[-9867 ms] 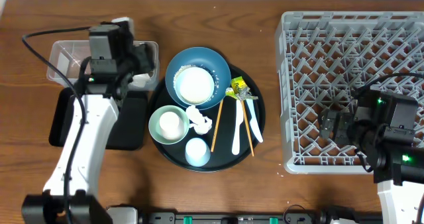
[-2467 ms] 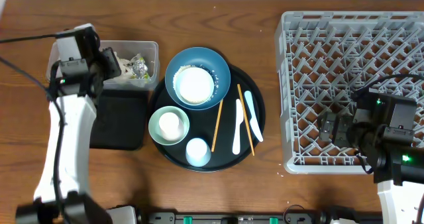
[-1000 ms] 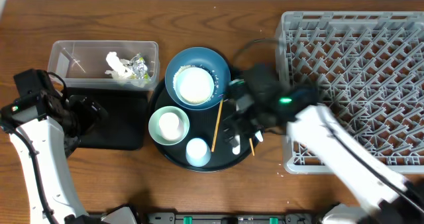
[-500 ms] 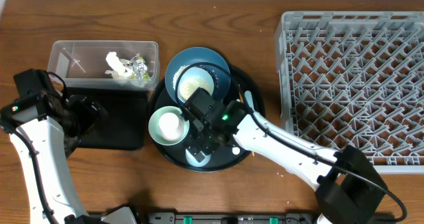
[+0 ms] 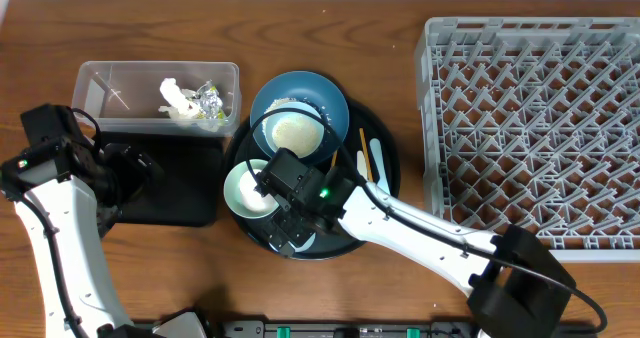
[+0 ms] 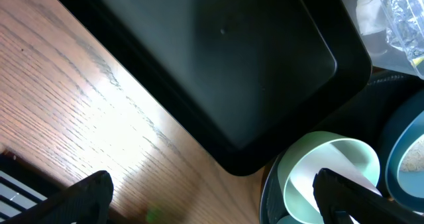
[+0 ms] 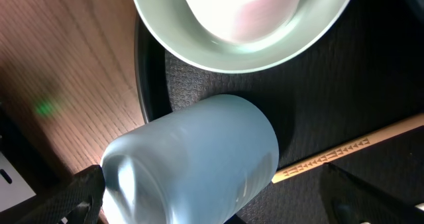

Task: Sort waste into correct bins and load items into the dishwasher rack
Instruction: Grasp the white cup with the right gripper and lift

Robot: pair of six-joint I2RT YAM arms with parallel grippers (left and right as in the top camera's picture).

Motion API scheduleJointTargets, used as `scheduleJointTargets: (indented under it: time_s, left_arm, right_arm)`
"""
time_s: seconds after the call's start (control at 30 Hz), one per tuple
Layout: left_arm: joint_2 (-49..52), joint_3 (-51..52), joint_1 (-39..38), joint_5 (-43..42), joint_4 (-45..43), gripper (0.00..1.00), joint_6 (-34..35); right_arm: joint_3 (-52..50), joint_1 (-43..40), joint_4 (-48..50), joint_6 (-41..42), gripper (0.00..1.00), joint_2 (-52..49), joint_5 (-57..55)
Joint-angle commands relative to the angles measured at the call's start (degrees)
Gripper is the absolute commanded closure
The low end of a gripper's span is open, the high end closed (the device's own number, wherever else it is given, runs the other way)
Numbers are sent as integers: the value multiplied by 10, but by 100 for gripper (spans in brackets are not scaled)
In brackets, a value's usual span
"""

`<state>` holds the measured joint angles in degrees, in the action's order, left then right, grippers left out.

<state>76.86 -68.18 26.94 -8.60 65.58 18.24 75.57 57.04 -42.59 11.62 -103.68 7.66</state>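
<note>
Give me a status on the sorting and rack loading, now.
Done: tissue and wrapper lie in the clear tub. In hand: the right claw stands open around the pale cup, not closed. Left: the rack holds nothing; the blue dish, green bowl, spoon and chopstick sit on the round tray.

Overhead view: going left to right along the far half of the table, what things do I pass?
clear rectangular plastic tub → dark blue round dish → large square grey plastic dishwasher rack
</note>
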Motion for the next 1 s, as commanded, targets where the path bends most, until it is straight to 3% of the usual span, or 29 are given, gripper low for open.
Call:
scheduleJointTargets:
  time_s: [0.0,0.97]
  left_arm:
    - [-1,-3,3,3,1,2,8]
    - [-1,-3,3,3,-2,2,8]
  right_arm:
    - [4,2,-3,8,1,-14,-19]
    - [35,-1,-46,-9,1,-7,-38]
